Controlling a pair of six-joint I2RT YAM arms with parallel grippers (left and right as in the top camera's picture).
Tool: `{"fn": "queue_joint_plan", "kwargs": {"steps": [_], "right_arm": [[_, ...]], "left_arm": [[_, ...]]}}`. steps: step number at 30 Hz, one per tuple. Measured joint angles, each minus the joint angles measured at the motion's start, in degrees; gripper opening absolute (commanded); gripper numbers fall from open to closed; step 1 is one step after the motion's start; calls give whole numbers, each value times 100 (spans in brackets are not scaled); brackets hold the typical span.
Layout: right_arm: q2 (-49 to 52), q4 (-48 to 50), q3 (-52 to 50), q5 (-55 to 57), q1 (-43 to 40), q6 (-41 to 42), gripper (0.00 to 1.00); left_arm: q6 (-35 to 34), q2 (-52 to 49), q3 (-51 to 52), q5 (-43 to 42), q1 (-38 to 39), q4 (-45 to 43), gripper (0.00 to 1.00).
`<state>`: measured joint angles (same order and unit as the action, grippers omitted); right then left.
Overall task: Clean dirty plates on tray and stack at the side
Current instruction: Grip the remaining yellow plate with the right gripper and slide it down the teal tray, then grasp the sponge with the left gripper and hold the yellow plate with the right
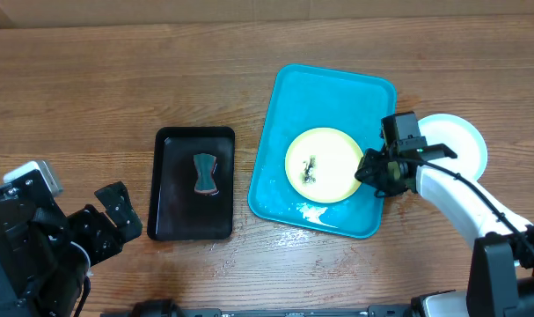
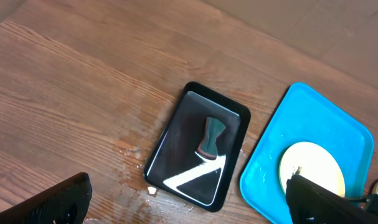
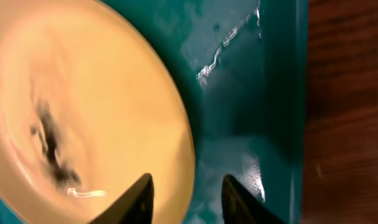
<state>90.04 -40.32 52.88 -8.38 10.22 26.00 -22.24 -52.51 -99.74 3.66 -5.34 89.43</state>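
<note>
Wooden table (image 1: 91,79) right across the shot, and on it the big turquoise tray (image 1: 337,88) sat right of centre, wet glints along its near edge. Left of it, apart, lay the smaller black tray (image 1: 174,211) (the tool rest, by the look of it). One yellow plate (image 1: 332,145) lay flat inside the turquoise tray, toward its right rim. A white plate (image 1: 464,136) sat off the tray on the table just beyond that rim, partly under the right arm (image 1: 451,189). A sponge (image 1: 205,173) lay in the black tray, neither arm near it. Smallest of all, a dark smear (image 1: 310,167) marked the yellow plate's middle, so that plate was not clean.

The step looked like letting go of the yellow plate by its rim. Done well, the fingers would open clear of the lip and draw away without dragging it, since the wet tray could let the plate skate sideways.

The right arm came in from the lower right, wrist bent down over the tray's right side. The right gripper (image 3: 187,177) had its jaws parted astride the plate's rim, one finger over the plate, one over bare tray, clamping nothing. The left gripper (image 2: 187,183) hung at the table's near-left, well apart from the sponge, spread wide and empty.
</note>
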Motion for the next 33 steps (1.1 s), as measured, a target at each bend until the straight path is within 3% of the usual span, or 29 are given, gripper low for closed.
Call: {"fn": "queue_joint_plan", "kwargs": {"steps": [5,12,19,24,30,33], "right_arm": [[-623,-754,859,26,0,-514,40],[-1620,-883,1281,-61,0,-778,44],[-1644,-1069,1281,-232,0,-826,48],[-1644,-1093,1281,-280,0,-828,48],[-1644,-1130,1279,-289,0,-831,49],[-1641,-1139,1279,-302,0,-828,49]], "left_arm": [[0,0,0,0,0,0,100],[-42,0,0,-26,0,-76,100],[-697,0,2,-514,0,-632,100],[-673,-90,203,-1062,0,-682,100],[-273,-942,1401,-1451,0,-579,91],[-120,-1674,2140,-1602,55,-719,79]]}}
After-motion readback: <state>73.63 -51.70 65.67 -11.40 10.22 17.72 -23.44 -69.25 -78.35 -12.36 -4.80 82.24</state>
